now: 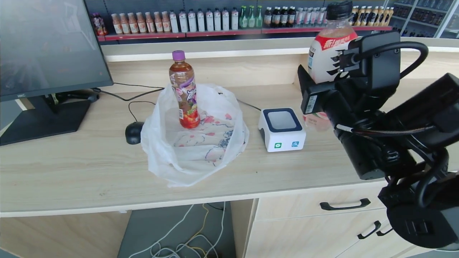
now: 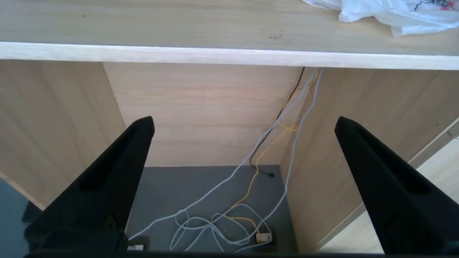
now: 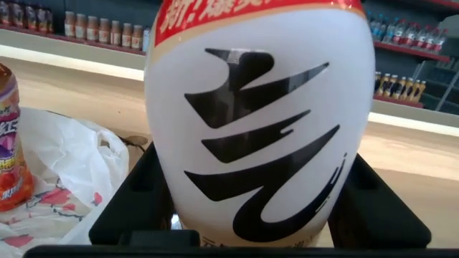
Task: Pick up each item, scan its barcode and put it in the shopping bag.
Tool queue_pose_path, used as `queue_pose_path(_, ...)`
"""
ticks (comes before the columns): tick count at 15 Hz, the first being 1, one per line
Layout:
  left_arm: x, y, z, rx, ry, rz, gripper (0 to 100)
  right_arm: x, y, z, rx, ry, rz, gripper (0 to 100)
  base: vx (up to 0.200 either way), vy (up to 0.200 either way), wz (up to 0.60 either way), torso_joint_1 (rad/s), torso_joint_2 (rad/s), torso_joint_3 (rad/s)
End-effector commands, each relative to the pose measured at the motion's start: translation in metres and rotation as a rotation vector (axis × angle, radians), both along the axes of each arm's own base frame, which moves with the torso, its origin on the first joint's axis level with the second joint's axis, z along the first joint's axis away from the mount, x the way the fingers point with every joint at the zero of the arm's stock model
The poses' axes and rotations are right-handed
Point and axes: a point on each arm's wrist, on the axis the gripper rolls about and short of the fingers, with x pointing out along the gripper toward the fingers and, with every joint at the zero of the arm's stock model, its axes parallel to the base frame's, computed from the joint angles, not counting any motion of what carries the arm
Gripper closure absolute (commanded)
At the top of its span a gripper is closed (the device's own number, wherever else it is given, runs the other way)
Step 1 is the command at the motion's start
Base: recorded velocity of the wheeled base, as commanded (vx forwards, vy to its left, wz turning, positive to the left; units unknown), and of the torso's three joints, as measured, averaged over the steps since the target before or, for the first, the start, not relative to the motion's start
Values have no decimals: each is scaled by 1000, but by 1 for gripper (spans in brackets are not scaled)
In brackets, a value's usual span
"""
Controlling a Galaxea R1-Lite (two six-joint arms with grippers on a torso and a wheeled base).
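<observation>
White plastic bottle (image 1: 328,46), black-capped, clamped upright in right gripper (image 1: 324,77) just beside scanner (image 1: 281,129) | scanner between it and shopping bag (image 1: 179,157) | purple-capped bottle (image 1: 184,95) standing in bag | left gripper (image 2: 240,179) spread wide below counter (image 2: 215,32)

A dark monitor (image 1: 50,46) stands on the left of the wooden counter (image 1: 71,168), a black mouse (image 1: 134,132) near it. Rows of bottles (image 1: 200,19) fill the back shelf (image 1: 222,33). Wires (image 1: 186,240) lie underneath.
</observation>
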Motion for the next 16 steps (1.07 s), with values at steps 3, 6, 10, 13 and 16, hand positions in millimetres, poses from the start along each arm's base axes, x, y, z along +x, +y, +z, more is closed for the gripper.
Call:
queue_pose_path(3,0,0,0,0,0,0,0,12,9,-11,-85,34,-14,100,0,0,0,0,0,0)
queue_pose_path(6,0,0,0,0,1,0,0,28,13,3,-192,-60,-21,100,0,0,0,0,0,0)
queue_pose_path(10,0,0,0,0,1,0,0,49,12,40,-396,-158,63,100,0,0,0,0,0,0)
queue_pose_path(13,0,0,0,0,1,0,0,58,11,44,-569,-215,146,100,0,0,0,0,0,0)
queue_pose_path(16,0,0,0,0,0,0,0,62,7,40,-690,-270,197,100,0,0,0,0,0,0)
